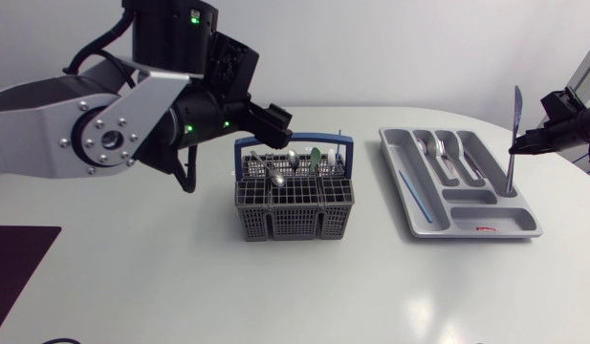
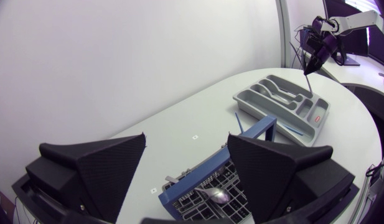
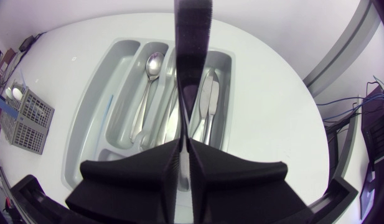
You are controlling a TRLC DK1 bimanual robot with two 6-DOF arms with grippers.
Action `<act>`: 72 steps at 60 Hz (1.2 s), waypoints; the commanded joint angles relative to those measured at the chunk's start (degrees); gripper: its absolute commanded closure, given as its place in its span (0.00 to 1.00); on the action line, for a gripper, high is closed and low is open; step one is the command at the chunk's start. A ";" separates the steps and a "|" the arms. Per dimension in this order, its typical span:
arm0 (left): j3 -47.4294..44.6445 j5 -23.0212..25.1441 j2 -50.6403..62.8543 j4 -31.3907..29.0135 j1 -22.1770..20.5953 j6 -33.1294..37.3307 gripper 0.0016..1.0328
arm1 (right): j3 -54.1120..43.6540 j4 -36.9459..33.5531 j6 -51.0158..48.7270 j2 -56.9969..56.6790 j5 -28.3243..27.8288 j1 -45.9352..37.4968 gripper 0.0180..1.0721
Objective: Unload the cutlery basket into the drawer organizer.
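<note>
RIGHT ARM HOLDS KNIFE OVER ORGANIZER: The right arm's tool is clamped from both sides on a table knife, held upright. The knife's lower end reaches down into the long compartment of the grey drawer organizer that lies farthest from the basket. A spoon lies in one of the middle compartments, and other knives lie in the compartment beside the held one. A thin blue stick rests in the long compartment nearest the basket.

Near the middle of the white tabletop stands the grey cutlery basket, with a blue handle, well apart from the organizer. It holds spoons and a green-handled piece.

The left arm's tool hangs just above the basket's rear edge, its two broad fingers spread wide. The basket's handle and a spoon bowl show below the gap between them.
</note>
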 commanded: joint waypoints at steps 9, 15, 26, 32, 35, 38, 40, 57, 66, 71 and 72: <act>-3.00 -0.31 -1.82 1.81 2.01 0.31 0.12 | 4.66 -0.15 0.92 5.36 2.30 0.75 0.89; -4.05 -0.31 -2.00 2.34 2.27 0.13 0.12 | 5.28 0.64 2.07 7.20 3.89 1.45 0.89; -4.93 -0.31 -2.35 2.87 2.98 0.05 0.12 | 5.89 2.22 4.26 10.37 5.91 3.04 0.89; -5.37 -0.31 -2.52 2.96 3.07 0.05 0.12 | 6.33 3.19 5.49 12.13 7.49 3.83 0.88; -5.54 -0.31 -2.61 2.96 3.07 0.13 0.12 | 7.04 3.54 6.37 13.09 7.75 4.00 0.88; -5.63 -0.31 -2.79 2.96 3.24 0.13 0.12 | 8.09 3.72 7.08 14.15 9.25 4.27 0.88; -5.72 -0.31 -2.96 2.96 3.33 0.13 0.12 | 8.53 3.80 7.43 14.76 9.69 4.35 0.88; -7.04 -0.31 -4.90 2.61 3.77 0.22 0.12 | 11.96 4.77 10.50 18.37 13.11 4.88 0.87; -7.57 -0.31 -6.04 1.81 4.47 0.22 0.12 | 11.69 5.30 11.12 17.93 13.38 5.23 0.71; -8.09 -0.31 -6.92 1.46 4.91 0.13 0.12 | 10.20 6.26 11.12 16.43 13.38 5.50 0.54; -8.27 -0.31 -7.18 1.46 5.00 0.13 0.12 | 9.76 6.70 11.12 16.08 13.38 5.50 0.51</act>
